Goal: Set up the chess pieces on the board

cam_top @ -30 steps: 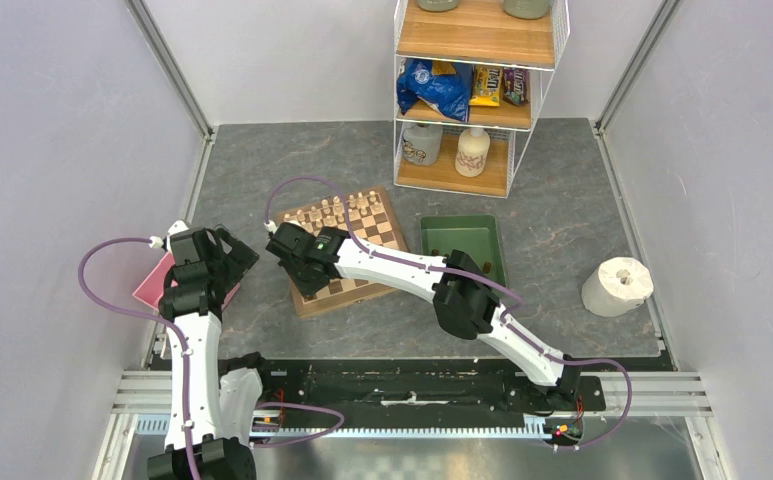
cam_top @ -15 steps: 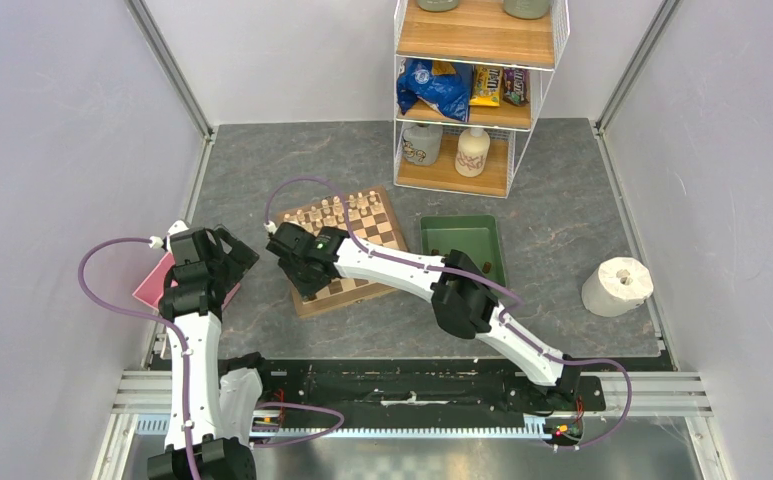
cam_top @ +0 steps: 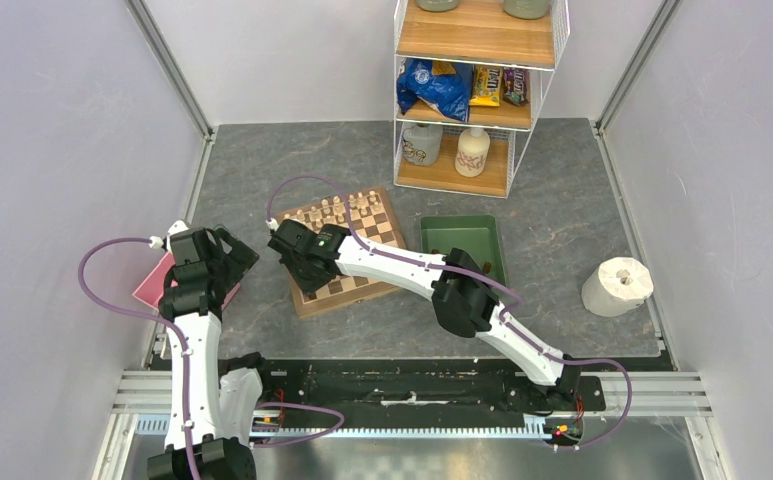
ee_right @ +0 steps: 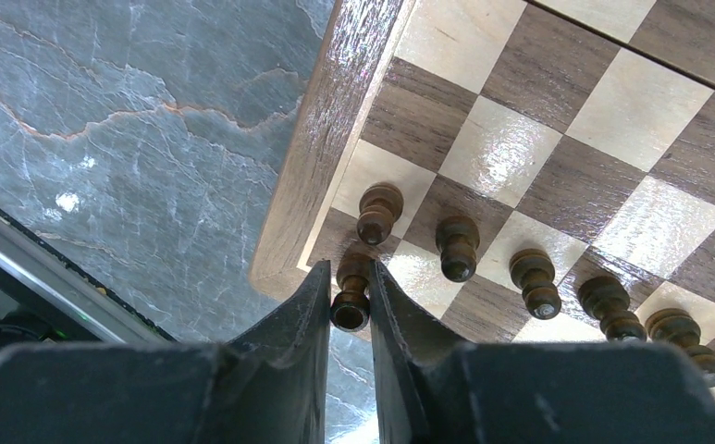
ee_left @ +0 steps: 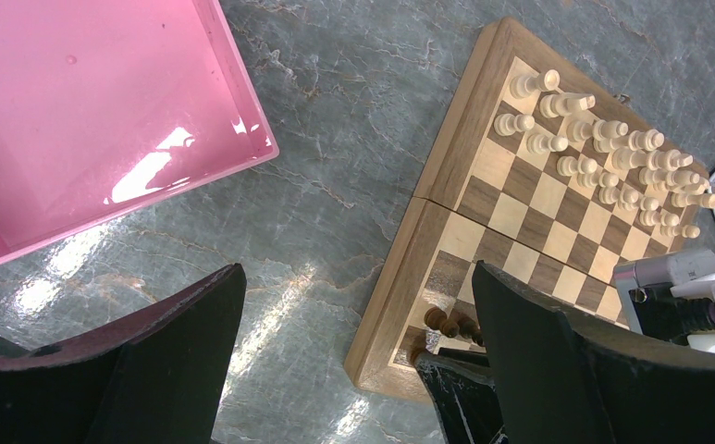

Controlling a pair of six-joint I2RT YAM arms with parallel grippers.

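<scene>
The board (cam_top: 386, 233) lies mid-table, and also shows in the left wrist view (ee_left: 520, 217) and the right wrist view (ee_right: 557, 65). My right gripper (ee_right: 349, 273) is shut on a dark-brown chess piece (ee_right: 351, 303) at the board's near-left corner square. It also shows in the top view (cam_top: 302, 272). Several dark pieces stand in a row beside it (ee_right: 457, 248), and they also show in the left wrist view (ee_left: 452, 324). My left gripper (ee_left: 358, 277) is open and empty over bare table left of the board.
Cream pieces (cam_top: 342, 208) fill the board's far rows. A pink tray (cam_top: 152, 285) lies under my left arm. A green tray (cam_top: 462, 240) sits right of the board. A wire shelf (cam_top: 472, 100) stands behind, and a paper roll (cam_top: 617, 285) is far right.
My right gripper has stayed over the board's near-left corner, still holding the dark piece. The left arm has not moved.
</scene>
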